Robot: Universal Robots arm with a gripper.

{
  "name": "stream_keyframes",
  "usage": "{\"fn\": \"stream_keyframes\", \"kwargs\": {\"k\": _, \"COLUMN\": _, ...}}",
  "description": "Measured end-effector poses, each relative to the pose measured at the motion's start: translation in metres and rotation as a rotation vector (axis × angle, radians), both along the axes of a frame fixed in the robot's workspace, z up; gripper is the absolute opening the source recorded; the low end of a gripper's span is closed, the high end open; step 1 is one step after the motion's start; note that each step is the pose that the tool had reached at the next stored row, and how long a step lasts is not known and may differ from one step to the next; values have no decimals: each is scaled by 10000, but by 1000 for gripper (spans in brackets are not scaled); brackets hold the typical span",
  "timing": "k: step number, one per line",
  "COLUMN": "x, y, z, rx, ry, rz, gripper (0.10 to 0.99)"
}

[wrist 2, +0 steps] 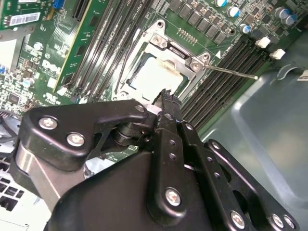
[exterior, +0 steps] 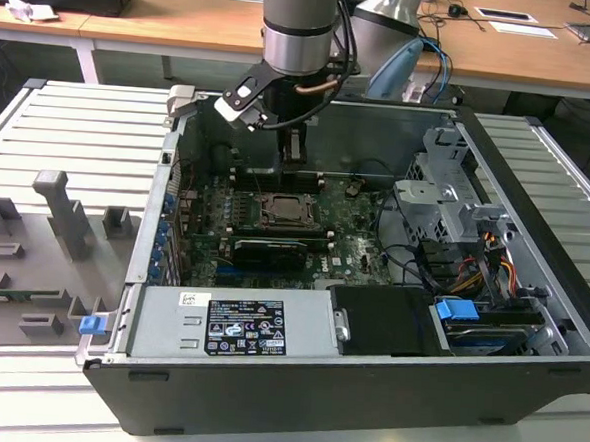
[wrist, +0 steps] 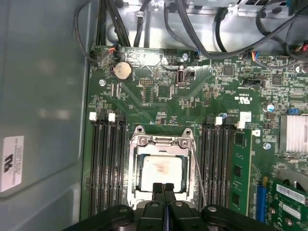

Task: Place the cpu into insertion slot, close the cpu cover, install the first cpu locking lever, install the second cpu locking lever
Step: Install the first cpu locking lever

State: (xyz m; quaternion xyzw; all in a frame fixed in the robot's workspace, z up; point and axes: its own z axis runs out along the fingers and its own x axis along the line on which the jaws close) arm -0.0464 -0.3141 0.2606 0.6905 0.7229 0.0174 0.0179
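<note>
The cpu [wrist: 161, 171] shows its pale tan-silver face inside the insertion slot [wrist: 136, 190] on the green board, also seen as cpu [wrist 2: 156, 77] in the second wrist view. The cpu cover [wrist: 161, 141], a silver frame with a square window, lies flat around it. A thin locking lever [wrist: 198, 168] runs along one side of the socket; in the second wrist view the lever [wrist 2: 231, 71] juts out past the socket's corner. My gripper [wrist: 163, 188] hangs just above the socket's edge, fingers pressed together and holding nothing. In the exterior view the gripper [exterior: 293, 164] hovers over the socket [exterior: 280, 212].
Long black memory slots [wrist: 107, 163] flank the socket on both sides. A grey drive cage [exterior: 447, 195] and bundled cables [exterior: 483, 263] fill the case on the exterior view's right. The power supply [exterior: 234, 322] lies at the front. Case walls [exterior: 535, 226] ring the board.
</note>
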Motion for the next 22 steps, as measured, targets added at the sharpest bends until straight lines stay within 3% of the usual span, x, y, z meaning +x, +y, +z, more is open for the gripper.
{"fn": "stream_keyframes", "kwargs": {"k": 3, "x": -1, "y": 6, "z": 98, "rx": -47, "ry": -1, "rz": -2, "gripper": 106}}
{"fn": "stream_keyframes", "kwargs": {"k": 5, "x": 0, "y": 10, "z": 118, "rx": -80, "ry": -1, "rz": -1, "gripper": 106}}
{"fn": "stream_keyframes", "kwargs": {"k": 8, "x": 0, "y": 9, "z": 119, "rx": -110, "ry": -1, "rz": 182, "gripper": 106}}
{"fn": "stream_keyframes", "kwargs": {"k": 11, "x": 0, "y": 10, "z": 119, "rx": -111, "ry": -5, "rz": 785, "gripper": 106}}
{"fn": "stream_keyframes", "kwargs": {"k": 22, "x": 0, "y": 11, "z": 119, "rx": -111, "ry": -7, "rz": 2006, "gripper": 106}}
